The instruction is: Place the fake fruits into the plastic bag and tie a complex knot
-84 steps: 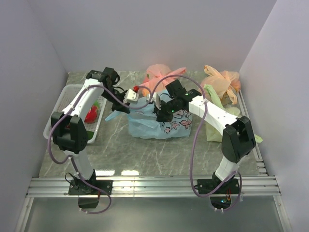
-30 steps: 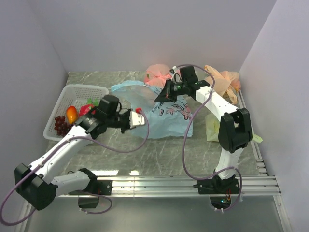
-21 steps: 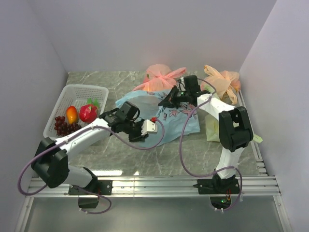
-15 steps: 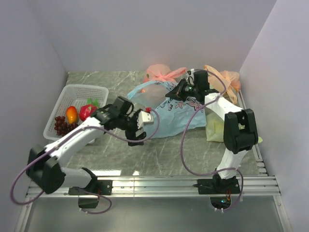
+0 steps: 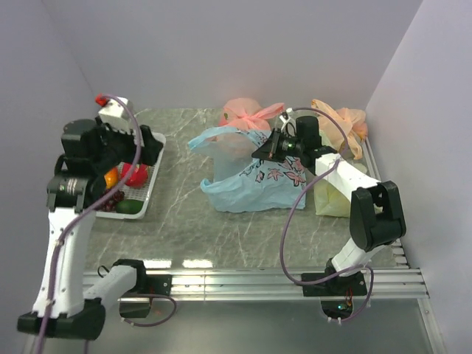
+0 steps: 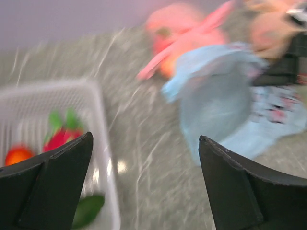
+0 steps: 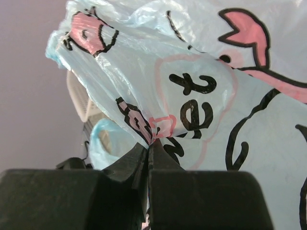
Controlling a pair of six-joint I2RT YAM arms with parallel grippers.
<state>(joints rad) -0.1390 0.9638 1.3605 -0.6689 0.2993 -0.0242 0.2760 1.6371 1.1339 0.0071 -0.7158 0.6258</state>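
Slippage of thin film looked the chief risk. The right end effector (image 7: pixel 149 147) was pinched together on a fold of the light blue plastic bag (image 5: pixel 251 184) near its mouth. That one grip on slick film was all that held the opening up, so a small tug could have let it slide free and the mouth fall shut. The bag sat at the middle of the counter (image 5: pixel 184 236), its handles loose and no knot made. The left end effector (image 6: pixel 145 158) hung high over the white basket (image 5: pixel 153 158) at the counter's left edge, its fingers wide apart with nothing between them. The red dragon fruit (image 5: pixel 133 175), the orange fruit (image 5: pixel 110 178) and the dark green fruit (image 5: pixel 127 208) lay close together in that basket. The grape bunch could be partly made out beside the arm. A descent on one fruit could have nudged its neighbour or caught the basket wall, and the smeared left wrist view made aim doubtful. The pink-orange bag (image 5: pixel 247 114) at the far edge lay just behind the blue bag's mouth, so a fruit released off-centre could have landed against it instead.
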